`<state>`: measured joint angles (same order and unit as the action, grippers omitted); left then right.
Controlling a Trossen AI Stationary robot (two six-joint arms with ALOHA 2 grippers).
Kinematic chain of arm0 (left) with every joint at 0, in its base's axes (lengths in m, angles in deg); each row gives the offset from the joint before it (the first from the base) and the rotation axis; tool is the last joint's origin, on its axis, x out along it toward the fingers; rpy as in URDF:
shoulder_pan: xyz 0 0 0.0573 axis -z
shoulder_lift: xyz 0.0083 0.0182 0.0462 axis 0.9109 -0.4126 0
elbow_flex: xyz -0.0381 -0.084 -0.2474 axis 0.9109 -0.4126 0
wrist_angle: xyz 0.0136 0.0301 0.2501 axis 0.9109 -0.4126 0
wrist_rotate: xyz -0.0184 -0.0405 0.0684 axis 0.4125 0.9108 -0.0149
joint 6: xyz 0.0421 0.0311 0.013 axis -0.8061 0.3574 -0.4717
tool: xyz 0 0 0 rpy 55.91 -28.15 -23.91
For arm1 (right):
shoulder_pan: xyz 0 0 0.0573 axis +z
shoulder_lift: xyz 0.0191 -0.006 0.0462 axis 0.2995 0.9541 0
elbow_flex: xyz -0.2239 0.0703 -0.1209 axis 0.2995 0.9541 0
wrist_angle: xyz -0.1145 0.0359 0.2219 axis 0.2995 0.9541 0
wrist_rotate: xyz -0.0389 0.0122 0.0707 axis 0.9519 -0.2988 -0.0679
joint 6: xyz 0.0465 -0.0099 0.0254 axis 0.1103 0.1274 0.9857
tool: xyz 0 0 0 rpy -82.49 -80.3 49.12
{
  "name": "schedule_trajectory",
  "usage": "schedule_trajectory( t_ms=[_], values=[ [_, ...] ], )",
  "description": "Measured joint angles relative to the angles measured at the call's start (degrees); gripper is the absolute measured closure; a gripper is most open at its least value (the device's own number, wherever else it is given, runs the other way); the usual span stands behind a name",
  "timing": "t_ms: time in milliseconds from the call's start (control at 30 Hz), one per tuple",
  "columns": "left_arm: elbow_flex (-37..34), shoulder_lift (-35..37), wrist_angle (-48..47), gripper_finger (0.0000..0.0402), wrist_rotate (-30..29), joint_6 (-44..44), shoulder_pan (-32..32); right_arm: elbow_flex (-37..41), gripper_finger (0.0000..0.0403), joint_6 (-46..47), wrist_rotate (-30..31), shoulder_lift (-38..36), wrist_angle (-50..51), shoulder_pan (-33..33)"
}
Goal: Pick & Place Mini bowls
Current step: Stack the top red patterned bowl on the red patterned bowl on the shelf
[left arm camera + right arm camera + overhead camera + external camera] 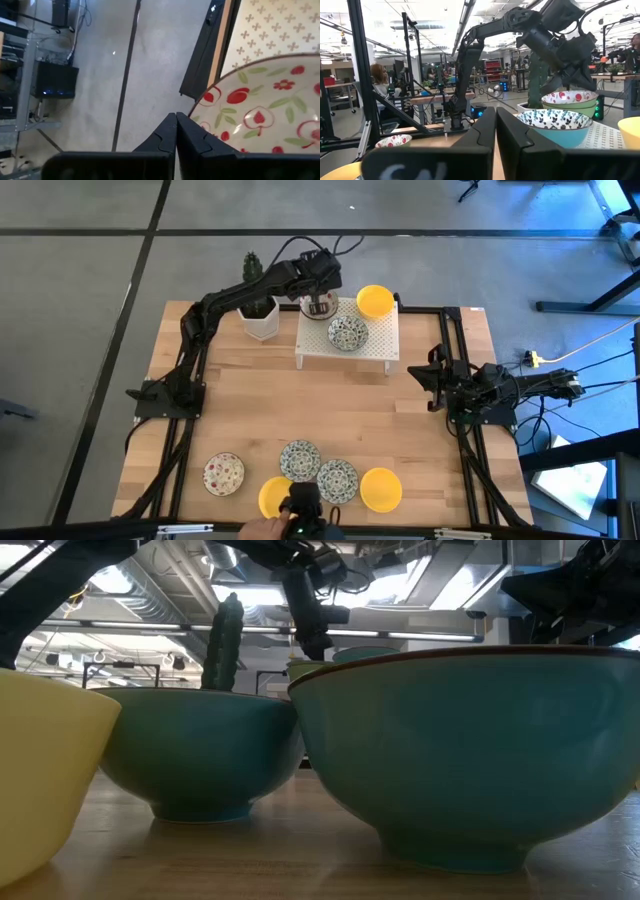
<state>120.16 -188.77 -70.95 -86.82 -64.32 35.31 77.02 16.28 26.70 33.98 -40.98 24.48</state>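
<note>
though half cropped, red-speckled bowl [270, 110] beside shut left gripper [176, 131]

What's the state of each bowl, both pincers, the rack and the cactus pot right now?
Left pincer: shut, over the rack's back left corner.
Right pincer: shut, empty, parked at the table's right side.
Red-speck bowl: stacked on another bowl on the rack.
Patterned bowl: upright on rack.
Yellow bowl: upright on rack.
Rack: standing, three spots filled.
Five front bowls: upright on table.
Cactus pot: upright.
</note>
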Motion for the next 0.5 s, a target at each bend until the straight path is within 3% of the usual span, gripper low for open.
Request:
schedule_trajectory(
  t_ms=[500],
  values=[
    [1.93,0.26,0.74,0.0400,-2.54,-1.50,0.75,0.00,0.0386,-0.02,0.02,-0.01,-0.02,0.00]
  ],
)
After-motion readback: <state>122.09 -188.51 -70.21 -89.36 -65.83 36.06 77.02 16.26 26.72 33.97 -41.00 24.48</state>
